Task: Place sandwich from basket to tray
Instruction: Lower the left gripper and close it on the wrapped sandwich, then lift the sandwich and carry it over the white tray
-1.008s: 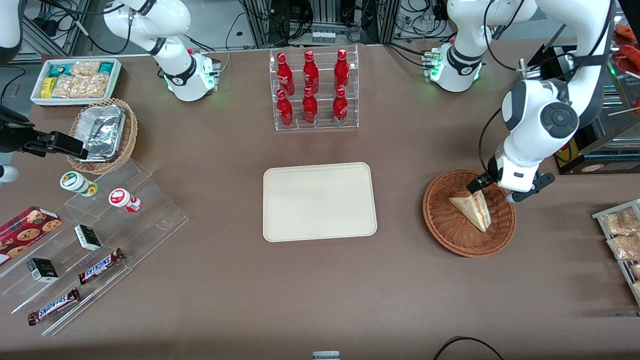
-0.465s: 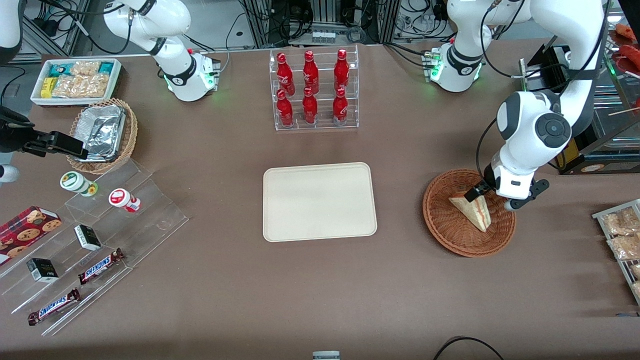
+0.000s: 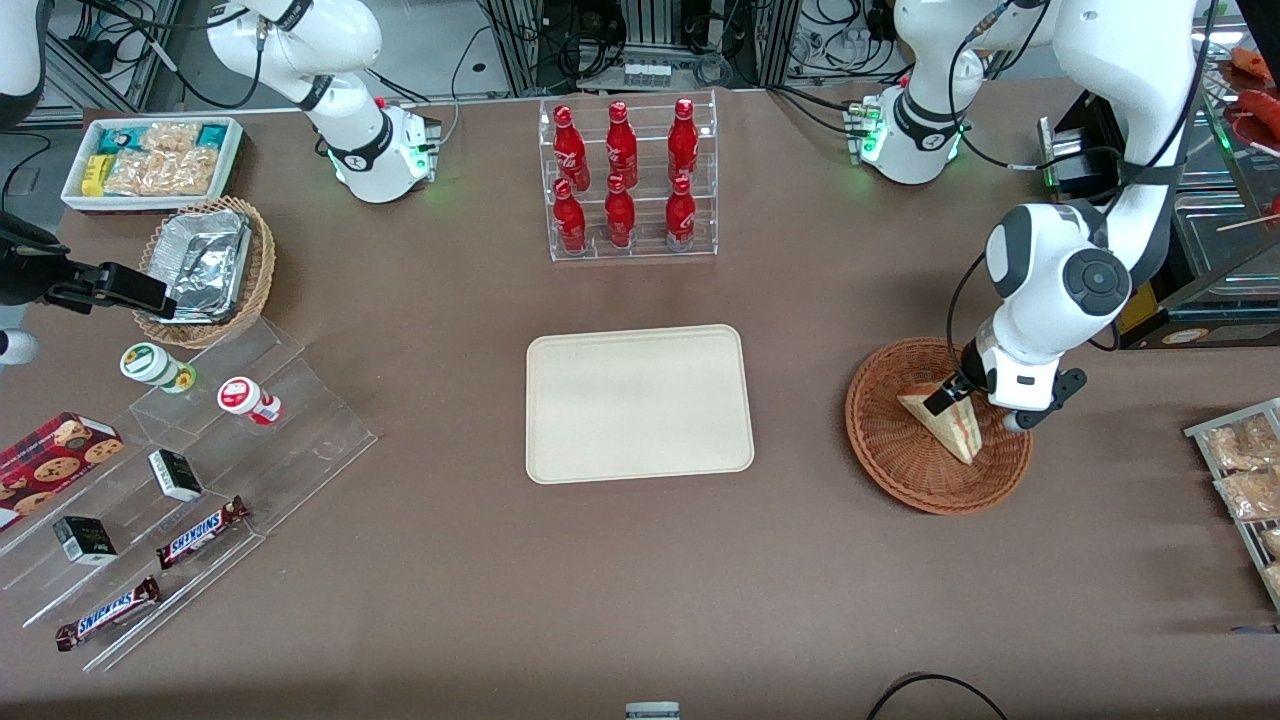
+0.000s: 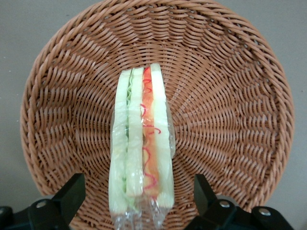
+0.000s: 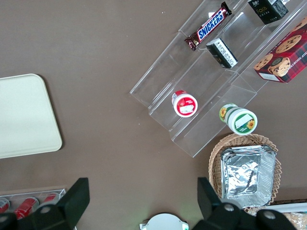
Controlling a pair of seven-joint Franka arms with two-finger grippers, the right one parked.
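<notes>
Gripper [image 4: 139, 201] fingers wide apart, straddling sandwich [image 4: 140, 148] in basket [image 4: 230, 96], no contact.

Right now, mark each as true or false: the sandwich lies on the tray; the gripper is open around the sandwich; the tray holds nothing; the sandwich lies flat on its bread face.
1. Sandwich lies on the tray: false, it is in the basket.
2. The gripper is open, fingers either side of the sandwich: true.
3. The tray holds nothing: true.
4. Sandwich lies flat on its bread face: false, it stands on edge, filling layers facing the gripper.
</notes>
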